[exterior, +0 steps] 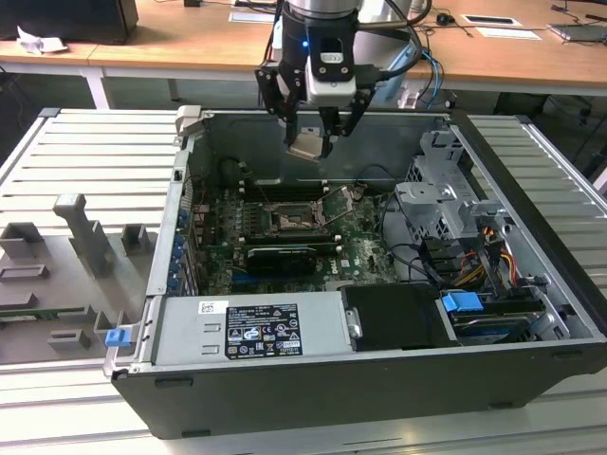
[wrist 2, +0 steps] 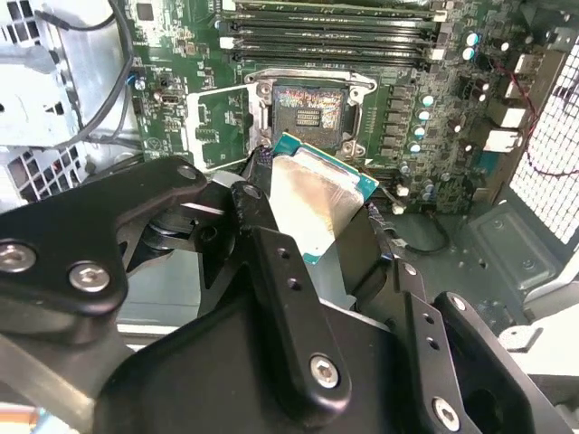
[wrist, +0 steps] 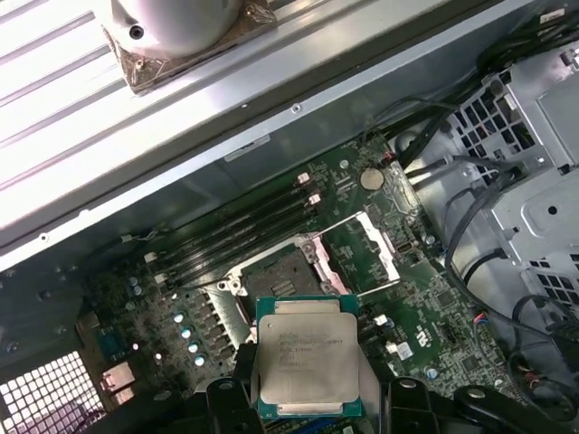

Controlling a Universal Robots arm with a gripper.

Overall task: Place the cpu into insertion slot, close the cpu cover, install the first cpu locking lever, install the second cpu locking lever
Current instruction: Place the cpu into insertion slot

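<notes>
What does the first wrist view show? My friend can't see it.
The pincer holds the cpu in the air over the green motherboard. The insertion slot is uncovered, its cpu cover swung open beside it.

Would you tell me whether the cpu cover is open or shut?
Open: the cover is swung off the slot, whose dark centre lies bare.

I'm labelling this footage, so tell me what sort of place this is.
Probably a robotics lab or workshop: an open computer case sits on a ribbed metal table, wooden desks stand behind, and the gripper holds the cpu above the motherboard.
</notes>
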